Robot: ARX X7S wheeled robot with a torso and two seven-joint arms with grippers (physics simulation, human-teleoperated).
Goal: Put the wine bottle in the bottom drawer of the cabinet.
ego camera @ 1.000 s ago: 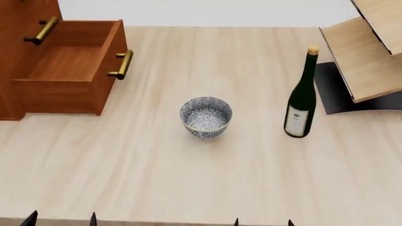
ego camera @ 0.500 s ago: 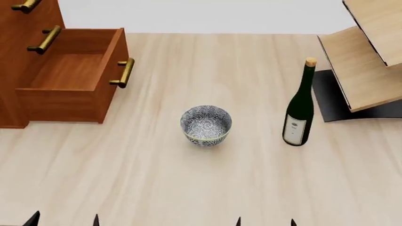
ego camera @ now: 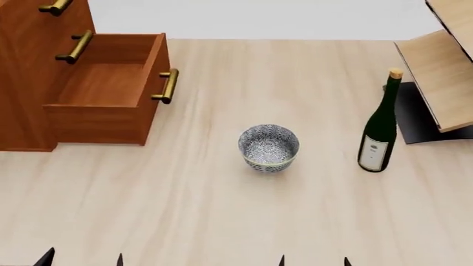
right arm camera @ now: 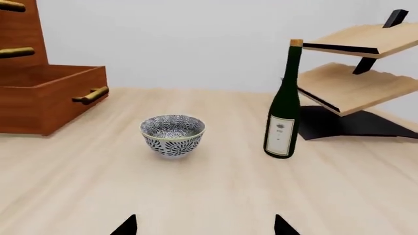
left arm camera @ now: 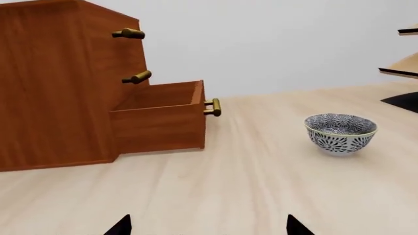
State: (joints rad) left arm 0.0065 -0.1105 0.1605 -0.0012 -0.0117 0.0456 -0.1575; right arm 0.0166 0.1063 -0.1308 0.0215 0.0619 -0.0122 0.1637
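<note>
Standing upright, the tall dark green glass wine bottle (ego camera: 379,136) looks heavy, slippery, fragile; grasp its body. Both tools' states: open, empty.

Head looks down; low wrist views face forward, sharing the bowl (ego camera: 269,147).

A pale wood-grain tabletop (ego camera: 207,210) fills the frame. Directly on it: a reddish-brown wooden cabinet (ego camera: 30,83) upper left, a blue-patterned ceramic bowl (ego camera: 269,147) centre, an upright dark green wine bottle (ego camera: 378,133) right, and a light-wood rack (ego camera: 443,72) upper right.
</note>
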